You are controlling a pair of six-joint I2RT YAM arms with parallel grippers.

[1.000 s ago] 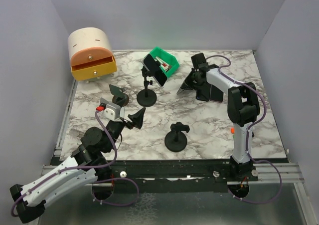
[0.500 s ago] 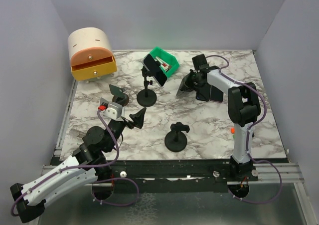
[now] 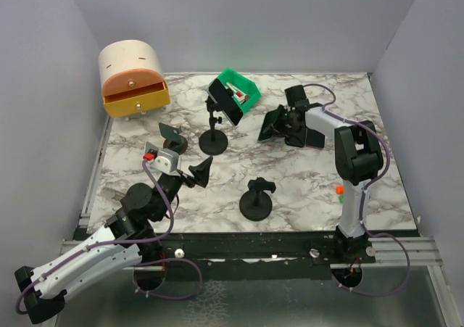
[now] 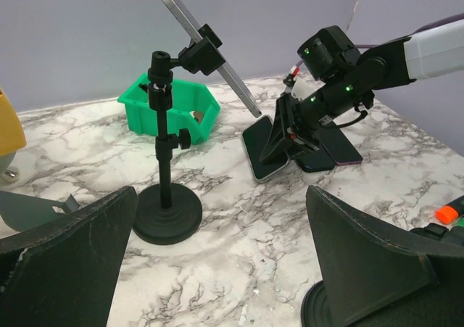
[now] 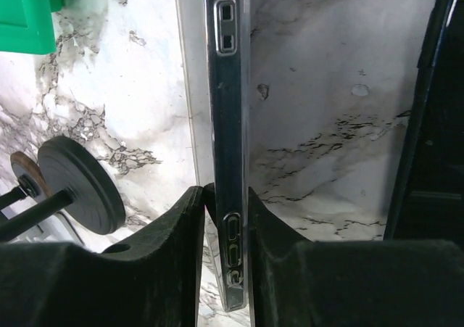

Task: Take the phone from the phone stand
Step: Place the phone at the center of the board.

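You see one dark phone (image 4: 235, 86) clamped, tilted, atop the tall black phone stand (image 4: 168, 214); a second phone (image 4: 257, 153) leans edge-down on the marble surface (image 4: 217, 269) to its right.

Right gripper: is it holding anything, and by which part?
The right gripper holds nothing: it is opening, with a phone loose between its fingers, near one edge.

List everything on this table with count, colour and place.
Table: one, marbled white, underneath.
Drawer box: one, tan-orange, far left.
Bin: one, green, far centre.
Tall stand: one, black, centre.
Clamped phone: one, dark, atop tall stand.
Short stand: one, black, near centre.
Small holder: one, grey-green, left of tall stand.
Tilted phone: one, dark, far right.
Flat phones: two, dark, beside it.
Left gripper: one, black, near left, open.
Right gripper: one, black, flanking tilted phone.
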